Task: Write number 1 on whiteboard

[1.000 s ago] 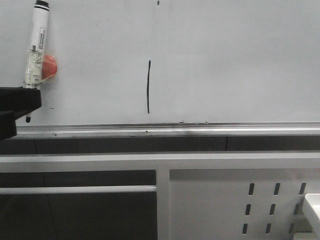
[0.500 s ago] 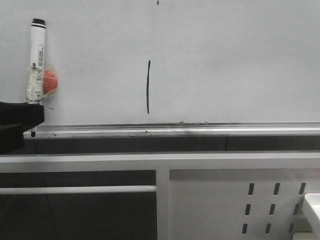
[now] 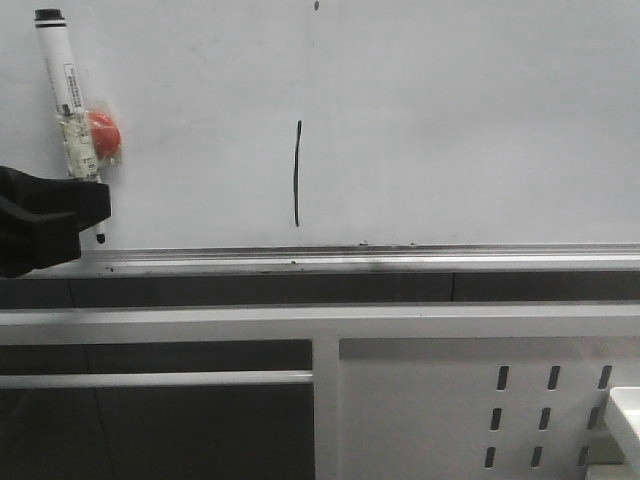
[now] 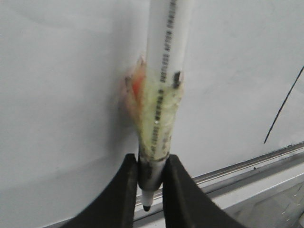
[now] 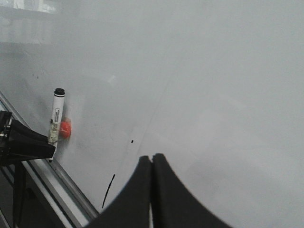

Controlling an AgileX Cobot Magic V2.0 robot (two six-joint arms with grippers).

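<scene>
— Looking at the marker pen [image 3: 68, 95], how do you reckon it handles?

— Light and stiff, I judge: a slim white plastic barrel. It is smooth, so it could twist or slip between the pads. A lump of yellowish tape and a red-orange blob [image 3: 103, 134] are bound to its lower half, which may add some bite.

— Where is it held?

— Low down, near the nib. In the left wrist view the left gripper [image 4: 151, 187] has both black fingers [image 4: 127, 190] pressed against the pale section just under the tape, the tip poking out below. That looks the right place: close to the nib the pen levers least when pushed on the board.

— And the stroke?

— The number 1 [image 3: 297, 174] stands on the whiteboard [image 3: 480, 120] near its middle, a thin black, slightly bowed line ending above the silver rail [image 3: 400, 257]. The pen is well off to its left, tilted a little, its nib by the rail. The writing looks done.

— The board itself?

— Hard, glossy, rigid; the nib should glide with only light pressure. Pushing hard would probably just splay the felt.

— The other arm?

— The right gripper [image 5: 151, 164] carries nothing; its two fingers are pressed together, facing the board from a distance.
</scene>
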